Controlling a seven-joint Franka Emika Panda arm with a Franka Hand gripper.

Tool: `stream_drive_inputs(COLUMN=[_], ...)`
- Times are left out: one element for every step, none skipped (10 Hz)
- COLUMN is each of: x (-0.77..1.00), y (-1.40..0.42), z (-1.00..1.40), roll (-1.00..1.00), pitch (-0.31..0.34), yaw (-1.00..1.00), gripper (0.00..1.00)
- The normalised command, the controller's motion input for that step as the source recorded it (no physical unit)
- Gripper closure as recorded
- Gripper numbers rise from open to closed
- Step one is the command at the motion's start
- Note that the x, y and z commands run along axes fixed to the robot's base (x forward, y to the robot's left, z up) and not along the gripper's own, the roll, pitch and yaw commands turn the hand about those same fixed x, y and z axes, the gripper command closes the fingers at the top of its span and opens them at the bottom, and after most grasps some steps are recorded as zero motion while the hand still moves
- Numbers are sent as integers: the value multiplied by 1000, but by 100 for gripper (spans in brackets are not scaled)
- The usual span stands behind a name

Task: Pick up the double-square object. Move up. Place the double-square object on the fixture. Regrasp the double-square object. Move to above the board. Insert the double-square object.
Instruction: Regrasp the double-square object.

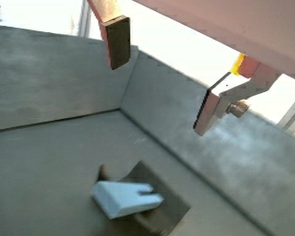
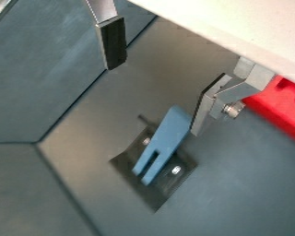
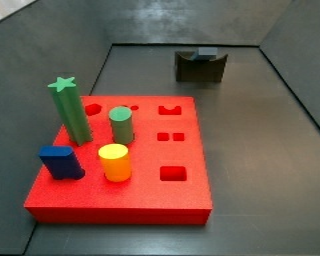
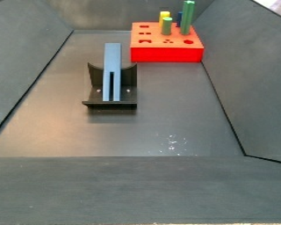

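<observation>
Grey floor: one double-square object (image 4: 113, 72) on one fixture (image 4: 110, 98), end effector (image 2: 162, 64) open above.

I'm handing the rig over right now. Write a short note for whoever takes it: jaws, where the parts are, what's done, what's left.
Gripper: in both wrist views it hangs above the fixture, jaws open, nothing between the silver fingers.
Slate-blue flat double-square object: leaning on the dark olive-grey notched fixture, apart from the gripper.
Large flat red board: carries a green star-topped peg, a green cylinder, a yellow cylinder and a dark-blue block; its pair of small square holes is empty.
Done: pick-up, lift, placement on the fixture.
Left: regrasp, move above the board, insert.
</observation>
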Motion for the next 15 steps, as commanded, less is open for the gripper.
stream_drive_inputs(x=[77, 88, 94, 95, 94, 93, 91, 84, 25, 26, 35, 42, 50, 51, 54], y=[-35, -39, -41, -46, -48, -47, -48, -32, 44, 44, 41, 39, 38, 38, 35], z=[-2, -1, -3, -6, -7, -8, -7, 4, -1000, -1000, -1000, -1000, -1000, -1000, -1000], roll=[1000, 1000, 1000, 997, 803, 546, 425, 257, 174, 163, 141, 110, 82, 78, 75], pitch=[94, 120, 143, 183, 174, 150, 134, 95, -47, -70, -110, -139, -161, -164, -164], yaw=[55, 68, 82, 123, 142, 170, 181, 193, 216, 202, 161, 120, 65, 28, -8], gripper=[0, 0, 0, 0, 0, 0, 0, 0, 0, 0, 0, 0, 0, 0, 0])
